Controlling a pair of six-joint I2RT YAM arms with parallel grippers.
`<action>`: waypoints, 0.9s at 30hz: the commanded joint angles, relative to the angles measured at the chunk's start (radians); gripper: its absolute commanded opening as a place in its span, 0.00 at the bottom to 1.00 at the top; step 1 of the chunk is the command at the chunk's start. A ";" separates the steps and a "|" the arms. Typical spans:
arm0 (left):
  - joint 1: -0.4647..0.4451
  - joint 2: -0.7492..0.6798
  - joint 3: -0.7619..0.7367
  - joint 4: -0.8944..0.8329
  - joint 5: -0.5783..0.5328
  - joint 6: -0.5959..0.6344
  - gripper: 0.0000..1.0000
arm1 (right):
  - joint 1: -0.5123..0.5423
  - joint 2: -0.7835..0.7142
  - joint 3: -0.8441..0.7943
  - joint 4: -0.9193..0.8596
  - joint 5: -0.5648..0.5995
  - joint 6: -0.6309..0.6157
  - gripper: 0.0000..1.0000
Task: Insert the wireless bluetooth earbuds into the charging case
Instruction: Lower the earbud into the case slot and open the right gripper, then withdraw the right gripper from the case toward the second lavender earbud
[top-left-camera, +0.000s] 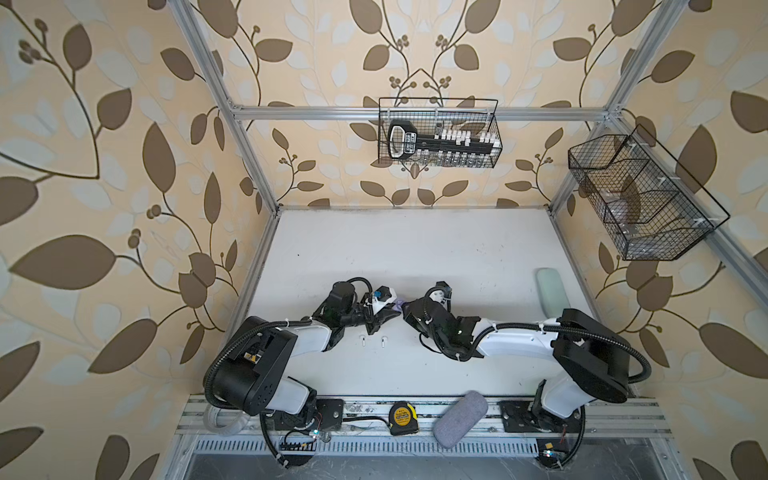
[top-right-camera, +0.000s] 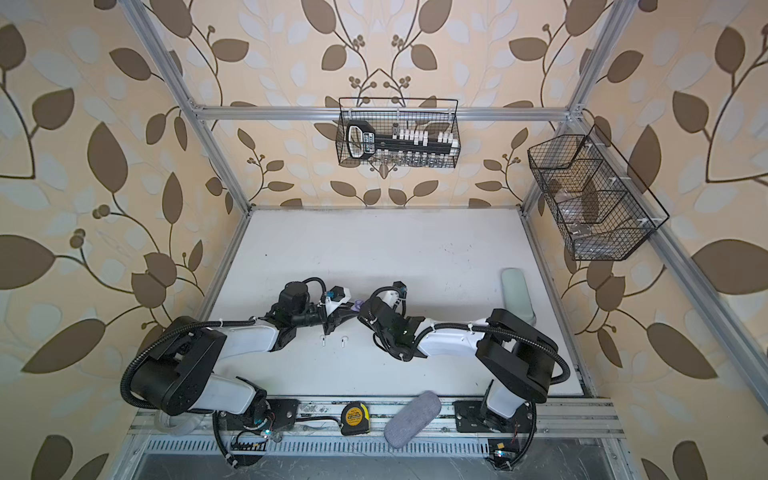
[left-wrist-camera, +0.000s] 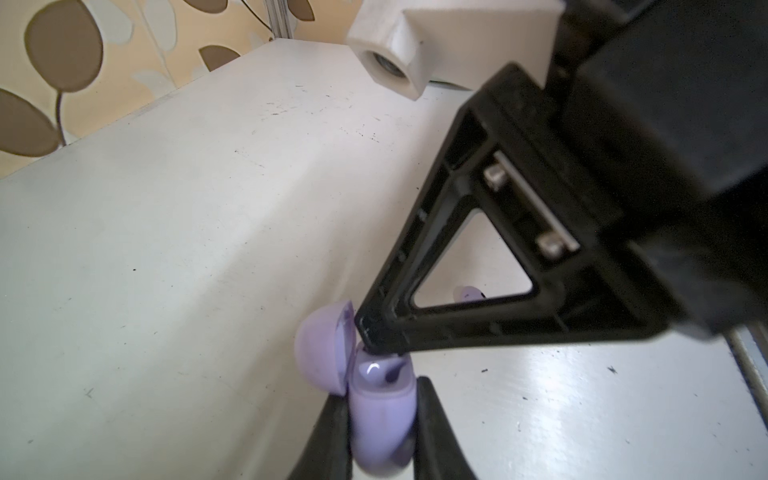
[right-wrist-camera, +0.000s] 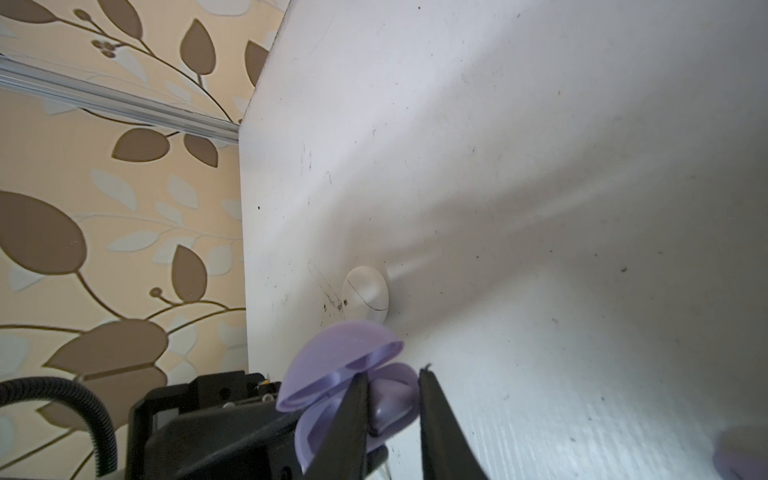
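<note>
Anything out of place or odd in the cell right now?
Yes: a grey fabric pouch lies slanted across the front rail, next to a yellow tape measure. Both sit off the table, between the arm bases. Nothing on the table looks spilled or broken.

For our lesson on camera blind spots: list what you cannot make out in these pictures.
Lavender case: in both top views, nearly hidden between left pincer and right pincer.
Contents of its slots: right wrist view, right pincer's fingers block the opening.
Lavender object: right wrist view, blurred, cut by corner.
</note>
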 joint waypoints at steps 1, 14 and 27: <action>0.014 -0.004 -0.003 0.067 0.024 -0.003 0.00 | 0.005 -0.016 0.000 -0.038 -0.012 0.006 0.24; 0.016 -0.004 -0.002 0.064 0.031 0.000 0.00 | -0.017 -0.064 -0.019 -0.039 -0.012 -0.029 0.31; 0.017 -0.004 -0.004 0.062 0.037 0.006 0.00 | -0.039 -0.135 0.020 -0.211 0.015 -0.126 0.32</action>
